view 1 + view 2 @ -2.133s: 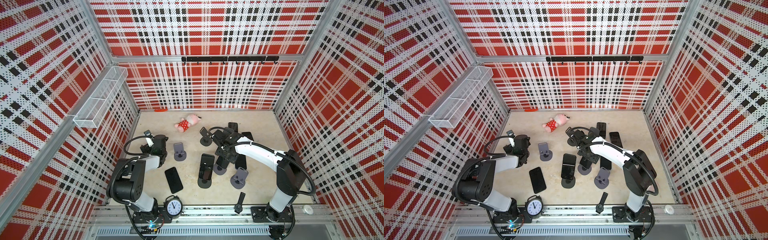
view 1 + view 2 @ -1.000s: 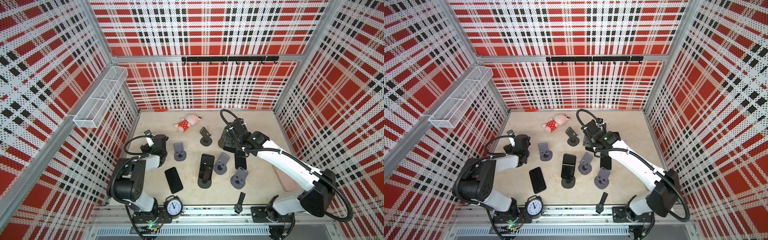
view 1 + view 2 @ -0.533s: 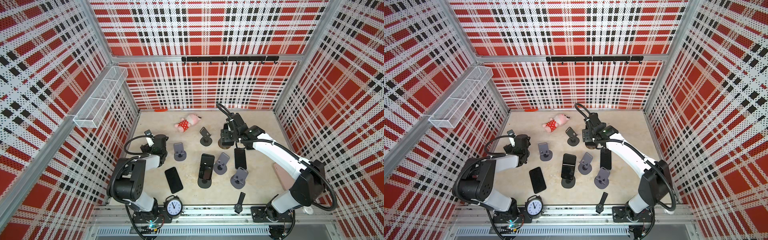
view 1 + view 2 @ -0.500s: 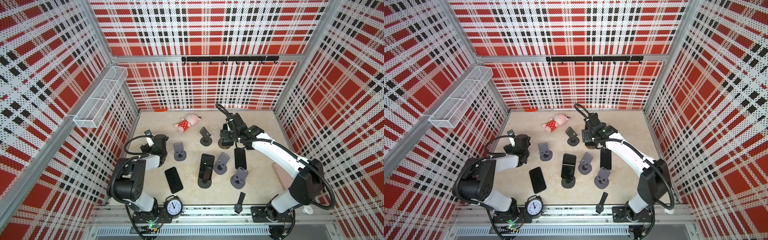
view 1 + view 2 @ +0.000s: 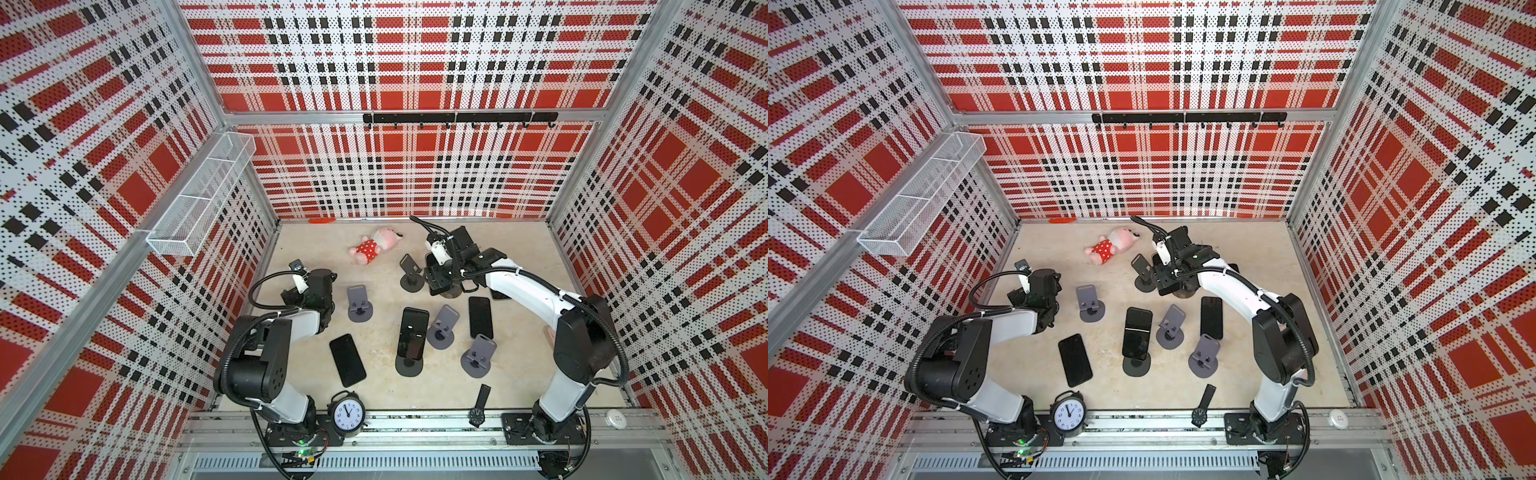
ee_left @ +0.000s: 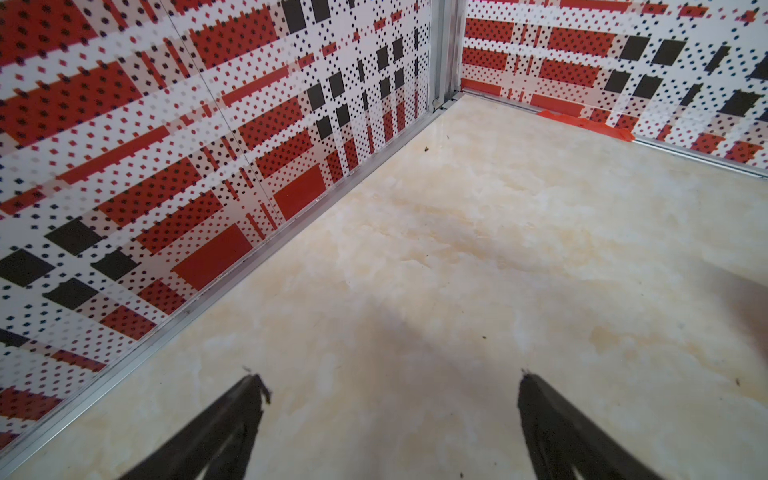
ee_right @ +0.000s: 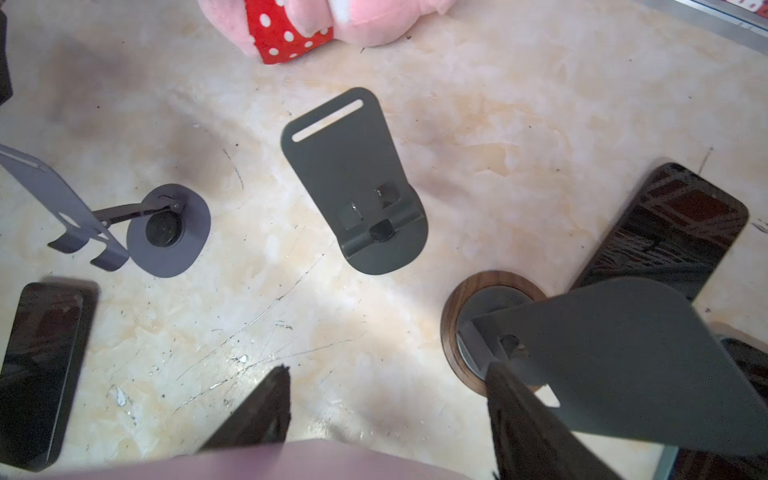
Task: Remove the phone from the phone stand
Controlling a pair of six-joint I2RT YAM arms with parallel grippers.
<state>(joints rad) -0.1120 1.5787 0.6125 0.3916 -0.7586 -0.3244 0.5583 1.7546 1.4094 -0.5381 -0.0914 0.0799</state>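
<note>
The one phone (image 5: 412, 334) resting on a phone stand (image 5: 409, 366) leans at the centre of the tabletop (image 5: 523, 243). In both top views that is roughly 7 o'clock from the right pincer (image 5: 437, 289). A lilac stand (image 5: 360, 301) at the phone's 10 o'clock is bare.

The phone should handle as a stiff, dense slab, with a slick, breakable glass face and smooth edges. It is only propped against the plate and lip, and the stand looks light enough to tip or drag. I would take it across its narrow width, by the long edges, on the upper half clear of the plate. Then I would lift it up off the lip rather than pull it forward.

The right pincer hangs beside a wood-based stand (image 7: 602, 353). It is closed in, though its fingertips (image 7: 262, 407) show well apart with bare tabletop between them. A blurred lilac shape (image 7: 270, 463) lies across their roots, and I cannot tell whether it is gripped. The left pincer (image 6: 390, 378), at the tabletop's 9 o'clock edge, is spread wide and holds nothing.
</note>
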